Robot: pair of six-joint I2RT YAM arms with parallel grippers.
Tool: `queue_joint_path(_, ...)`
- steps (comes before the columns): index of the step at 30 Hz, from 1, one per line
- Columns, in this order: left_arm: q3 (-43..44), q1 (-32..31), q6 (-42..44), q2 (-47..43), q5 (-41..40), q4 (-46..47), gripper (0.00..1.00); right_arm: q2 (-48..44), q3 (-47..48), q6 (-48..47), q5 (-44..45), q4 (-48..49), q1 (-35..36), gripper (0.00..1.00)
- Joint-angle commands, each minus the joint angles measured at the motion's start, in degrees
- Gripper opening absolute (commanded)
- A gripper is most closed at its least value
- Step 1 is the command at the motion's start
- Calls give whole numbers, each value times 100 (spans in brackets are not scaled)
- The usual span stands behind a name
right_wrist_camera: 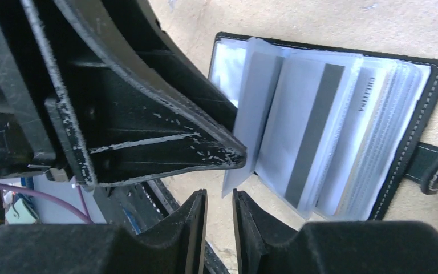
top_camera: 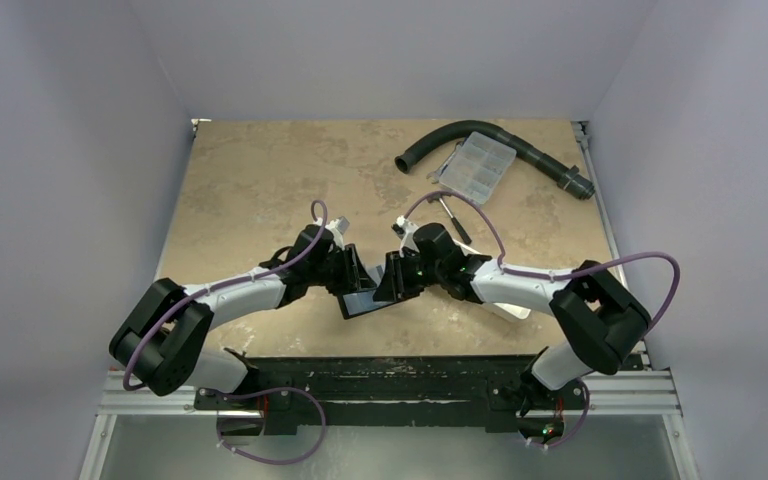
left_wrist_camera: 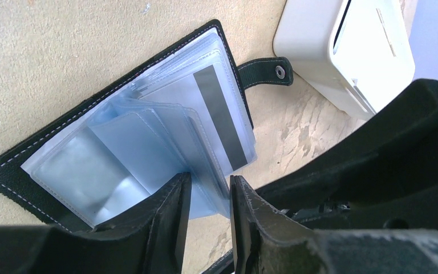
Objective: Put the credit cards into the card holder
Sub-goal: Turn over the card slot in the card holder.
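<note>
Left gripper (left_wrist_camera: pixel 210 184) is hanging at one edge of the open card holder (left_wrist_camera: pixel 165 91). Its jaws are standing a little apart with a bunch of clear plastic sleeves (left_wrist_camera: pixel 108 165) running between them, and it is not showing whether the fingers are actually pinching those sleeves. Right gripper (right_wrist_camera: pixel 219 197) is hovering at the holder's other side with its jaws almost together. The corner of a pale raised sleeve is sitting just at the mouth of that gap, so a grip there cannot be told either.

The card holder is lying opened flat on the tan table (top_camera: pixel 260 180), between the two grippers. From above, both wrists are covering most of it, leaving only a dark-edged strip with pale bluish sleeves showing. Its snap strap (left_wrist_camera: pixel 265 71) is sticking out to one side.

Inside the sleeves, a card with a dark magnetic stripe (left_wrist_camera: pixel 219 120) is sitting stripe side up. Beside it, another card (right_wrist_camera: pixel 370 120) is carrying fine print too small to read.

Just beside the strap a white tray (left_wrist_camera: pixel 342 51) is standing, cut off by the frame edge and a black gripper body. Well apart, at the table's far right, a clear compartment box (top_camera: pixel 472 162) is lying against a curved black hose (top_camera: pixel 505 140); its contents are too small to make out.
</note>
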Motion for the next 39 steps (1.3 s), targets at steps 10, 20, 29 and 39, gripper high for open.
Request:
queue_joint_path(10,163,-23,117,9,-42,49,34,77,138,-19,44,361,110,24)
queue_joint_path(20,188,-24,119,-16,-40,12,34,189,163,-67,266,183,136,10)
queue_joint_path(29,660,-21,622,-536,-499,-1129,47,244,199,-206,606,-33,145,0)
queue_joint_path(39,919,-2,813,-1541,-1168,-2213,61,287,314,-348,665,-170,145,4)
